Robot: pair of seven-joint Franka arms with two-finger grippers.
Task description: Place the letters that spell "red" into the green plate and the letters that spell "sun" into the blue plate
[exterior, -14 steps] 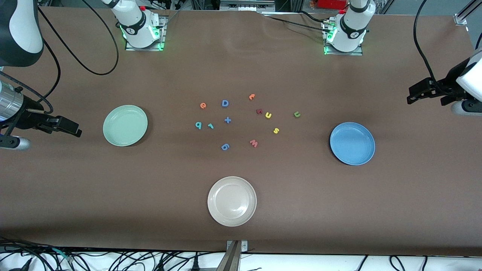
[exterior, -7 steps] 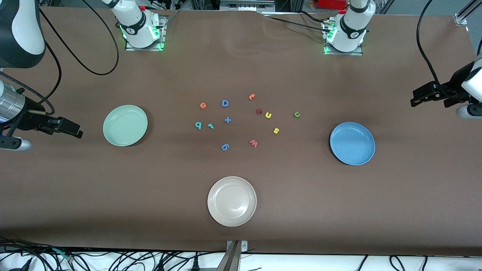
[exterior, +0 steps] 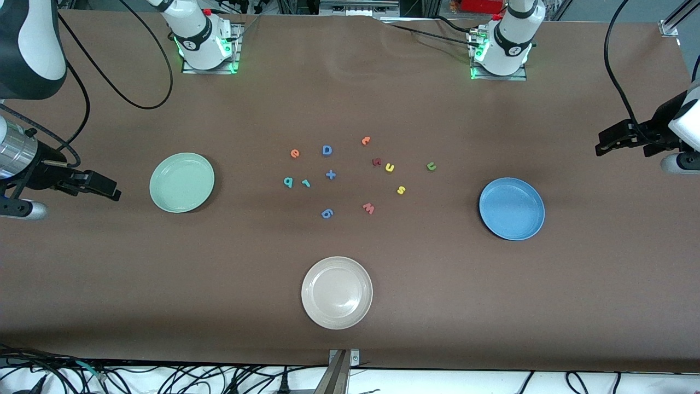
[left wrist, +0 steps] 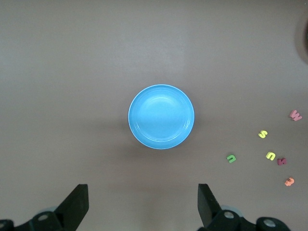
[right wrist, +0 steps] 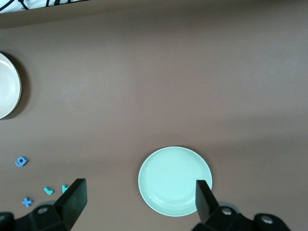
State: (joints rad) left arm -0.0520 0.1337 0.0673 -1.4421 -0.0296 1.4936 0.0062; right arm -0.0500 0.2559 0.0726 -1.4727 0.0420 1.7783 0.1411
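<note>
The teal r [exterior: 305,183], teal d [exterior: 288,182] and orange e [exterior: 295,153] lie mid-table, on the side toward the green plate [exterior: 182,182]. The yellow s [exterior: 401,190], yellow u [exterior: 389,167] and green n [exterior: 431,166] lie on the side toward the blue plate [exterior: 512,208]. Both plates are empty. My left gripper [exterior: 600,145] hangs open over bare table at the left arm's end, and its wrist view shows the blue plate [left wrist: 161,116]. My right gripper [exterior: 115,191] hangs open beside the green plate [right wrist: 175,181], holding nothing.
Among the letters also lie a blue D [exterior: 326,150], a blue plus [exterior: 330,174], a blue 6 [exterior: 327,213], a red w [exterior: 368,208], a dark red letter [exterior: 376,161] and an orange letter [exterior: 366,140]. A beige plate [exterior: 337,293] sits nearer the front camera.
The left gripper has barely moved. The right gripper has barely moved. No letter has moved.
</note>
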